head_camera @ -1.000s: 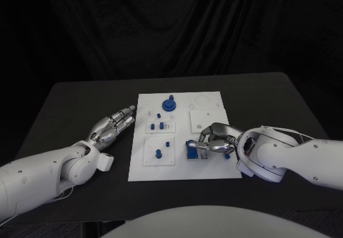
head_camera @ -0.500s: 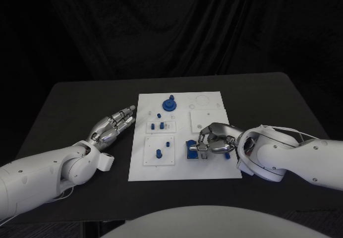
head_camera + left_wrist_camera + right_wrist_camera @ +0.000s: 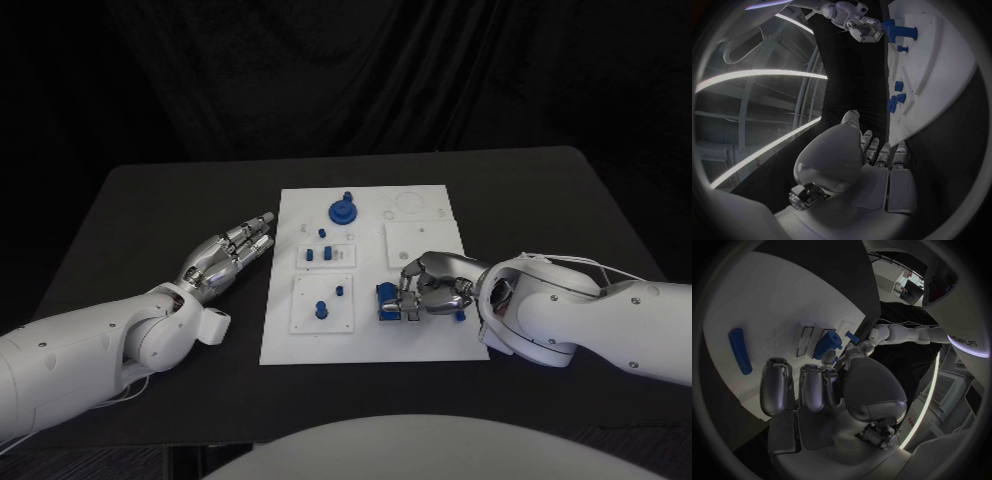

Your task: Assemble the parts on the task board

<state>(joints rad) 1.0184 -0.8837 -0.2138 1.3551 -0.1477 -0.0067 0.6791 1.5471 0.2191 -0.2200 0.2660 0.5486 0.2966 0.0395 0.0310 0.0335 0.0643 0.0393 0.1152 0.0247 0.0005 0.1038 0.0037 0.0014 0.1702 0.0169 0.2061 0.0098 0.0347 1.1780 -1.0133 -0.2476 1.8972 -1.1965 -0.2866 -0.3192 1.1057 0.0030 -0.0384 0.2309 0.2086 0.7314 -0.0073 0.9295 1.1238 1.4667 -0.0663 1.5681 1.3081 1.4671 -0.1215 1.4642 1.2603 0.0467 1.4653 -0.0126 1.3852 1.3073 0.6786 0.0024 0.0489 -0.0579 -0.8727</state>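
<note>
Several parts already stand in the board [image 3: 421, 240]: a round knob [image 3: 342, 210] at its far end, small pegs [image 3: 327, 251] near its middle. I judge the job partly done. My right hand [image 3: 433, 287] hovers over the board's near right area with fingers curled at a blue block [image 3: 387, 301]; I cannot tell whether it grips. A blue bar [image 3: 739, 350] lies loose beside it. My left hand [image 3: 228, 256] hovers just off the board's left edge, fingers straight, holding nothing.

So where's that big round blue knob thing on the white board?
In the head view the round blue knob stands near the task board's far edge, left of centre, well beyond the robot's right hand.
</note>
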